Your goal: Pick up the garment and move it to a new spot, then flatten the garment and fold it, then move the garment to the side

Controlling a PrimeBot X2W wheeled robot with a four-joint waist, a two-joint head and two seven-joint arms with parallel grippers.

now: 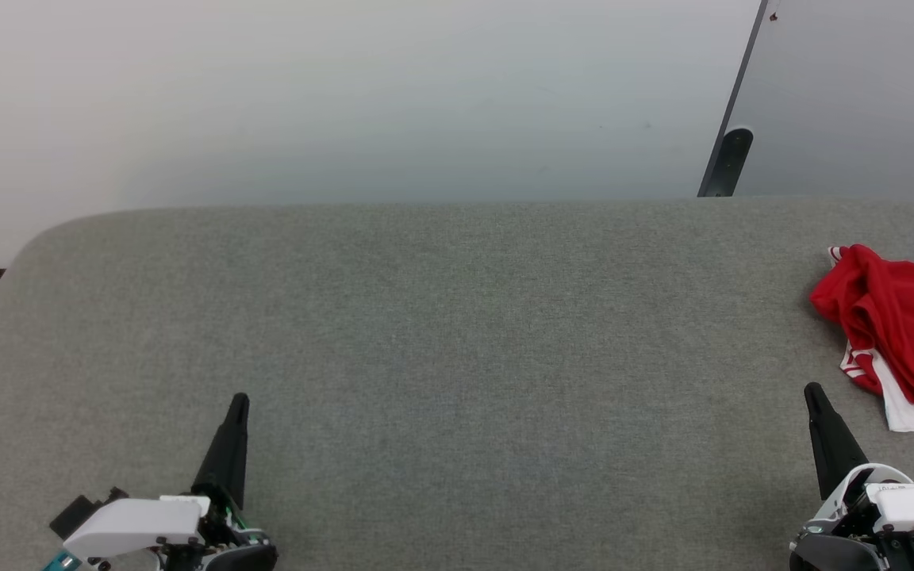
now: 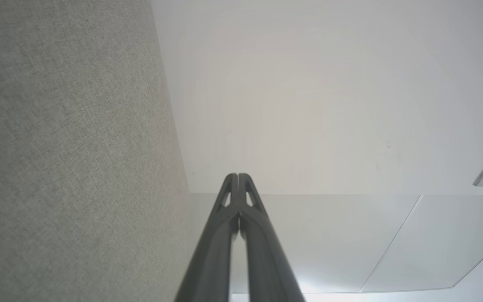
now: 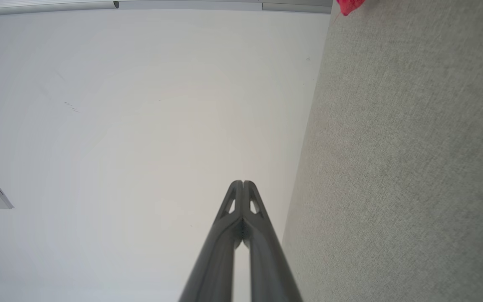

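Nearest, at the near edge of the tabletop (image 1: 457, 341), toward its left corner: left end effector (image 1: 240, 400), closed to a single dark spike, gripping nothing, aimed across the tabletop at its far edge. Cannot tell from the head view whether hovering over the grey weave or touching it. Likewise toward the tabletop's near right corner: right end effector (image 1: 812, 390), shut tight, empty, aimed at the far edge too. Borne out by each wrist view: two dark halves meeting at the tips, no cloth between them, the tabletop's grey weave along one side and a pale surface on the other.

Just past the right end effector, at the tabletop's right edge: garment (image 1: 897, 325), crumpled in a heap, lying on the weave, apart from both end effectors. Mostly red on top, with a white panel poking out on the side toward the near edge and thin red-and-white stripe trim at the heap's left side and far tip. Runs partly out of view on the right. Seen again as a red scrap at the top of the right wrist view.

Farther on, the tabletop's rounded far left corner and straight far edge. Beyond that edge: pale wall (image 1: 346, 95). Beyond the far right corner: grey panel (image 1: 862, 95) with a dark slanted edge.
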